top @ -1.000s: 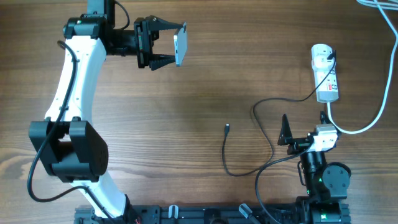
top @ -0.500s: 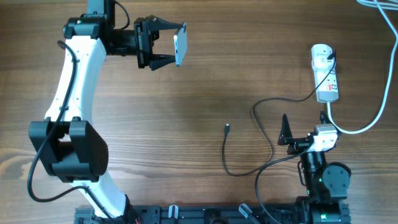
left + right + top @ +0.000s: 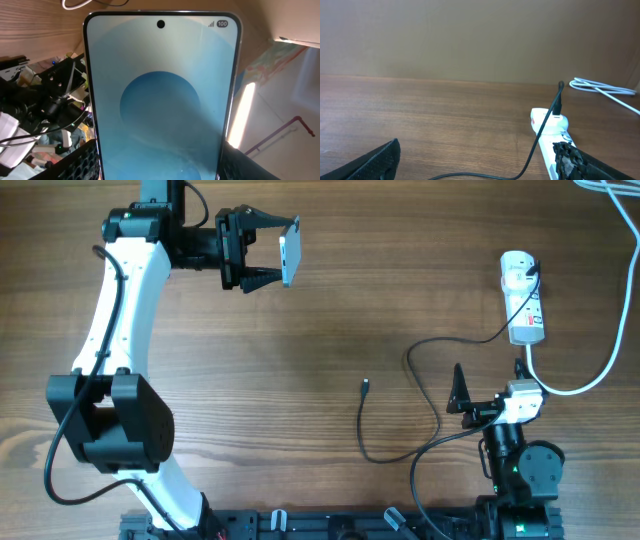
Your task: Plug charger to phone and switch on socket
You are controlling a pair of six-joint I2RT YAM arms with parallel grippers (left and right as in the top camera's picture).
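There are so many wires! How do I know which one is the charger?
Find the white socket on the right side of the wooden table. The charger is the thin black wire plugged into it, looping left to a loose little tip on the bare wood. The socket's other lead, the white cable, is much thicker.

Items hidden, cropped or too small to read

Phone [image 3: 160,100]: lower end cut by the left wrist frame; edge-on from overhead, screen unseen. Socket [image 3: 523,298]: switch position too small to read; near end cropped in the right wrist view. Charger plug [image 3: 366,385]: a speck, shape unclear. White lead [image 3: 570,392]: leaves the overhead frame at top right.
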